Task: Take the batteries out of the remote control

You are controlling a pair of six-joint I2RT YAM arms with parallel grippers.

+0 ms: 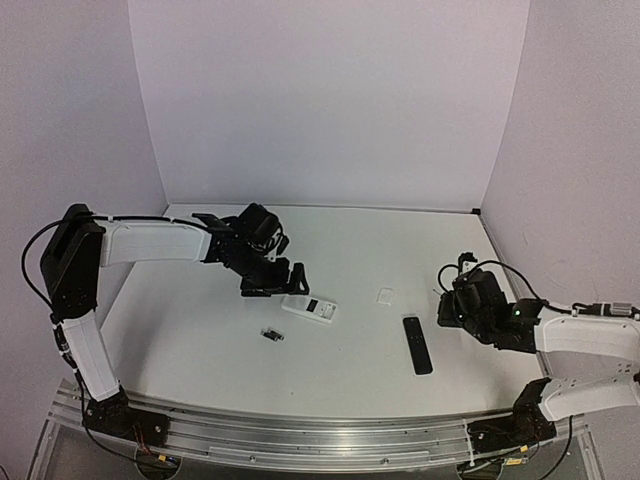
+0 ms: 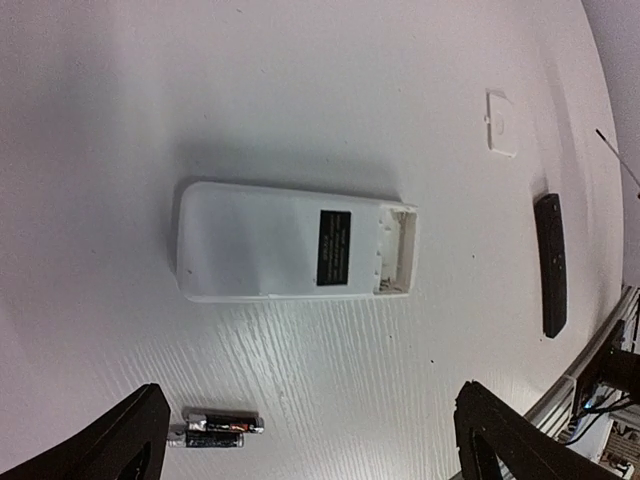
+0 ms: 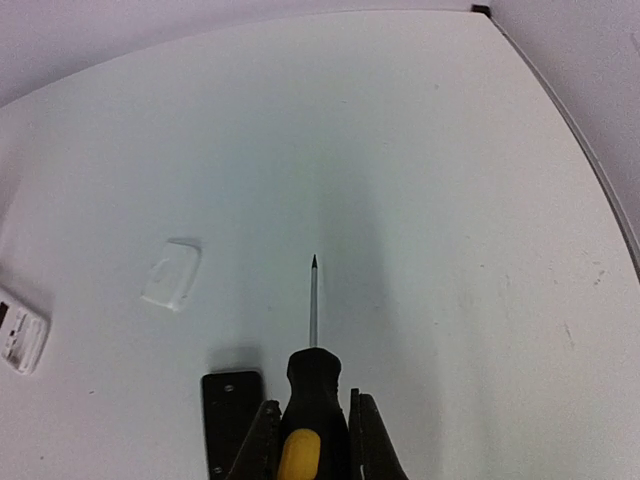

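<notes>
left wrist view: left gripper (image 2: 312, 420), fingers (image 2: 130, 440) spread wide, hanging above the table (image 2: 300, 80). under it lies the remote control (image 2: 290, 243), flat, white back up, with a dark label beside the battery bay. the bay is uncovered at the right end in this view and shows bare white slots. the batteries (image 2: 215, 430), two dark cells side by side on the table, lie apart from the remote control and close to one fingertip. further out: small white cover (image 2: 500, 122), lying loose; black remote (image 2: 552, 265) beyond it, toward the metal rail (image 2: 600, 350) at the table's edge. bare surface rings the remote control on all sides.

right wrist view: right gripper (image 3: 312, 430), pinched on the screwdriver (image 3: 313, 380) at its black-and-yellow handle, shaft aimed toward the far edge. top external view: this gripper sits near the table's right edge, well apart from the remote control, with the small white cover and the black remote between.
</notes>
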